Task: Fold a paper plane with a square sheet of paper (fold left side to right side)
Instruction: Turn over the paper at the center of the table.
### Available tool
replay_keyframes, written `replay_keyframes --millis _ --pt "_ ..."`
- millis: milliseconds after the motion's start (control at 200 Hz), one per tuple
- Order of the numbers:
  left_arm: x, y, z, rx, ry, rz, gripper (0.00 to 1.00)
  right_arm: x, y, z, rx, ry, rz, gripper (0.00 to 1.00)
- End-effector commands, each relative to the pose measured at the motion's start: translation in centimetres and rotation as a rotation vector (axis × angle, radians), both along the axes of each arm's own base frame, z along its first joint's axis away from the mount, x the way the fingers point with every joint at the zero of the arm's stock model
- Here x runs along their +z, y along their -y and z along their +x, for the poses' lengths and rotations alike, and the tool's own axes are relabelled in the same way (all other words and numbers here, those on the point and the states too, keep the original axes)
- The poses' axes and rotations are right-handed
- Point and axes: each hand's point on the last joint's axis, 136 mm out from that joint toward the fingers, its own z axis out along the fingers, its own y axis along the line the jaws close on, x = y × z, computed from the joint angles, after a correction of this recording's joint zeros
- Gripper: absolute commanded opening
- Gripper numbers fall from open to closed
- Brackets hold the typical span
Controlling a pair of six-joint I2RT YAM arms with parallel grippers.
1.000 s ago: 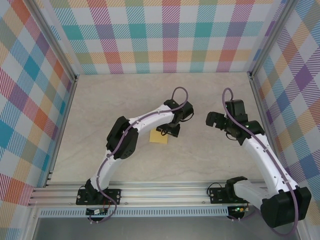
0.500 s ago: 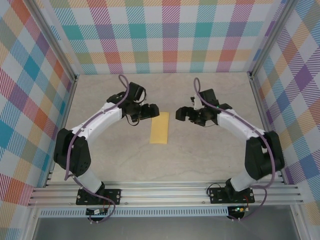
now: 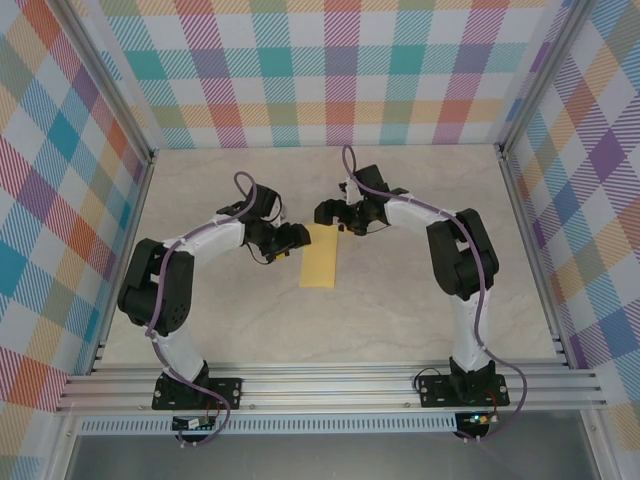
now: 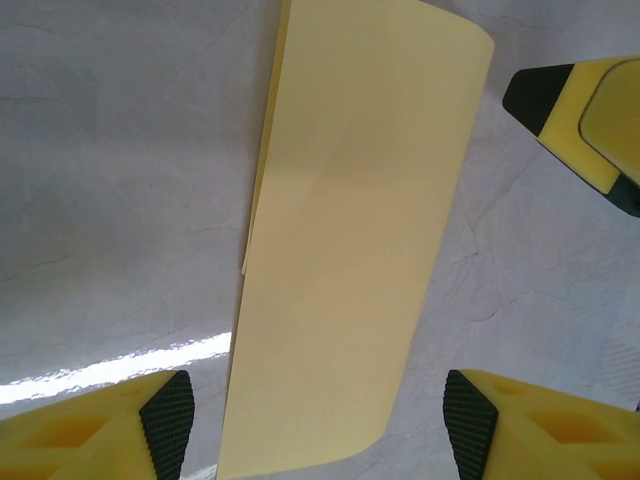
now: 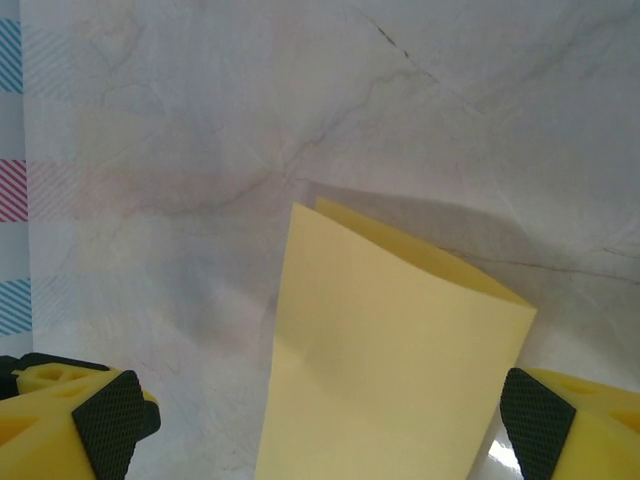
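The square sheet of paper [image 3: 320, 258] lies on the table folded in half into a narrow yellow strip running near to far. In the left wrist view the strip [image 4: 345, 250] lies flat, its doubled edge showing on the left. From the right wrist its upper layer [image 5: 390, 370] bows slightly off the lower one at the end. My left gripper [image 3: 291, 238] is open just left of the strip's far end, its fingertips [image 4: 166, 420] straddling the paper [image 4: 318, 425]. My right gripper [image 3: 329, 212] hovers open over the far end [image 5: 320, 425]. No paper plane is in view.
The pale marbled table [image 3: 420, 300] is fenced by checked walls and metal rails [image 3: 330, 385] at the near edge. A yellow finger of the right gripper [image 4: 585, 115] shows close by in the left wrist view.
The left arm lifted off the paper, which now shows as a long strip. Both arms swung to the far side, then drew their grippers in towards the strip's far end.
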Motion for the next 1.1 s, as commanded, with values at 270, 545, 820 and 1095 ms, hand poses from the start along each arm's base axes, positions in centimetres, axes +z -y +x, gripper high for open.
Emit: replay_keyframes --millis 270,545,820,1095 --pt "-2.4 -0.1 0.1 -0.004 -0.046 0.009 0.67 -1.6 -1.2 -0.1 0.037 -0.053 0.001 0.94" --pt "-3.3 0.6 0.1 -0.023 -0.073 -0.019 0.62 -3.6 -0.7 -0.6 0.040 -0.116 -0.051 0.93" --pt "-3.8 1.9 -0.1 -0.041 -0.107 -0.098 0.50 -4.3 -0.6 -1.0 0.045 -0.133 -0.061 0.91" --pt "-3.6 1.6 -0.8 -0.033 -0.104 -0.099 0.35 -4.4 -0.6 -1.1 0.048 -0.131 -0.067 0.91"
